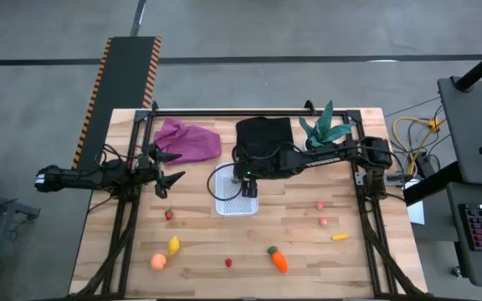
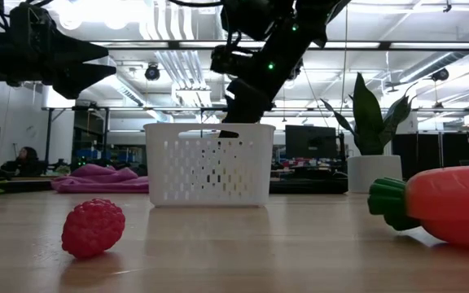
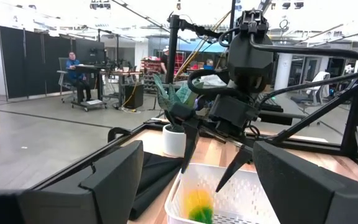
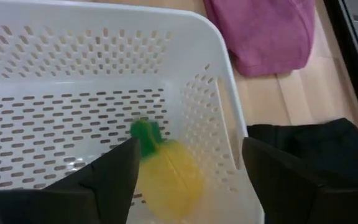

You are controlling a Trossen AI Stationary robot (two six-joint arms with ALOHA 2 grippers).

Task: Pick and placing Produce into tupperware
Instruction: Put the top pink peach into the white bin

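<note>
Tupperware (image 1: pixel 238 194), a white perforated tub, sits near the table (image 1: pixel 308 251) centre, just in front of the black cloth (image 1: pixel 264 132). Inside it: one yellow bell pepper with a green top (image 4: pixel 166 171), lying on the tub floor against one wall, blurred, apparently just dropped.

Right pincer (image 4: pixel 188 180) hangs directly over the tub, fingers spread, holding nothing; the pepper lies between and below them. Left wrist view confirms: right arm's fingers parted above the rim, yellow-green blur beneath.

Left pincer (image 1: pixel 167 167) waits above the left part of the table, beside the purple cloth (image 1: pixel 188 140), fingers apart, empty.

Produce not yet in the tub, all toward the front half of the table: carrot (image 1: pixel 278 259) front centre-right, peach (image 1: pixel 158 261) and a lemon (image 1: pixel 174 245) front left, red berries (image 1: pixel 170 215) scattered, and a small yellow piece (image 1: pixel 340 237) near the right edge. Potted plant (image 1: pixel 325 130) at the back right, not part of the job.

Judgement: the drop looks done. To finish well, lift the right pincer straight up clear of the rim before swinging away, so a finger doesn't catch the wall and drag the light tub. Then take the nearest right-side pieces.
</note>
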